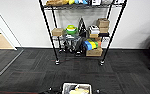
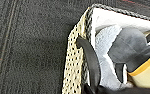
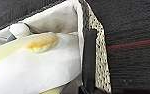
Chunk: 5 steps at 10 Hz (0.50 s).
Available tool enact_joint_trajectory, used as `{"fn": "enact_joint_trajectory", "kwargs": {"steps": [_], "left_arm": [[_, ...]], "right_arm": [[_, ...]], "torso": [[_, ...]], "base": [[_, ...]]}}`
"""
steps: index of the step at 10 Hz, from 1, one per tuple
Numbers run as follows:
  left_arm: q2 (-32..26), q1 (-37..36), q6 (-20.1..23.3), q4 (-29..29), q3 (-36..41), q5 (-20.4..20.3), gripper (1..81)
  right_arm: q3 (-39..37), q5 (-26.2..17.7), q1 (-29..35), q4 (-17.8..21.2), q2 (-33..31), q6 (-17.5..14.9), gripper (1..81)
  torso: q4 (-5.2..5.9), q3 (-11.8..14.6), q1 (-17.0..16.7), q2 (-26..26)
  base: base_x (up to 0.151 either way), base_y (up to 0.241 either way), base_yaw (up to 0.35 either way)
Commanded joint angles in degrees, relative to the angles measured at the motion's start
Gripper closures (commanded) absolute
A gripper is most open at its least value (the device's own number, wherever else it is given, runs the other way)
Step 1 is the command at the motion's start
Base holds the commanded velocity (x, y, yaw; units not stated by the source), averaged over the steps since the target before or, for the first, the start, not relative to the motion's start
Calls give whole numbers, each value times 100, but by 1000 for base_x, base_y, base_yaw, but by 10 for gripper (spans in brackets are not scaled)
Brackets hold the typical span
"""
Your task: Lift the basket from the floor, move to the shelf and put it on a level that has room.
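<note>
Cream woven basket (image 1: 76, 88) is seen at bottom centre of the head frame, directly in front of the shelf (image 1: 81, 32), which fills the upper middle against the white wall. Whether the basket rests on the floor (image 1: 31, 72) or is already raised cannot be told. Its long axis appears to run left-right across the frame, open side up, soft white and yellow contents inside. In each wrist view a black loop handle (image 2: 89, 60) is seen close against the checkered side wall, rim just beside it. The state of the fingers cannot be told on either arm.

Risks, as judged: an uneven grip at the two handles would tilt the basket and spill the loose contents; a slack loop could slip; the lower tiers are crowded with boxes (image 1: 103, 23), so a placement there would likely jam.
</note>
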Motion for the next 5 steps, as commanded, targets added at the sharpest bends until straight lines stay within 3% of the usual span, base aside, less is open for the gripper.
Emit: {"fn": "enact_joint_trajectory", "kwargs": {"steps": [1,5], "left_arm": [[-409,-581,-24,-161,713,543,811],[-638,-572,-60,-345,1180,569,811]], "right_arm": [[194,-296,572,323,-43,44,811],[880,65,370,614,-350,43,811]], "torso": [[0,0,-354,549],[0,-2,-824,1305]], "base": [[0,0,0],[0,0,0]]}}
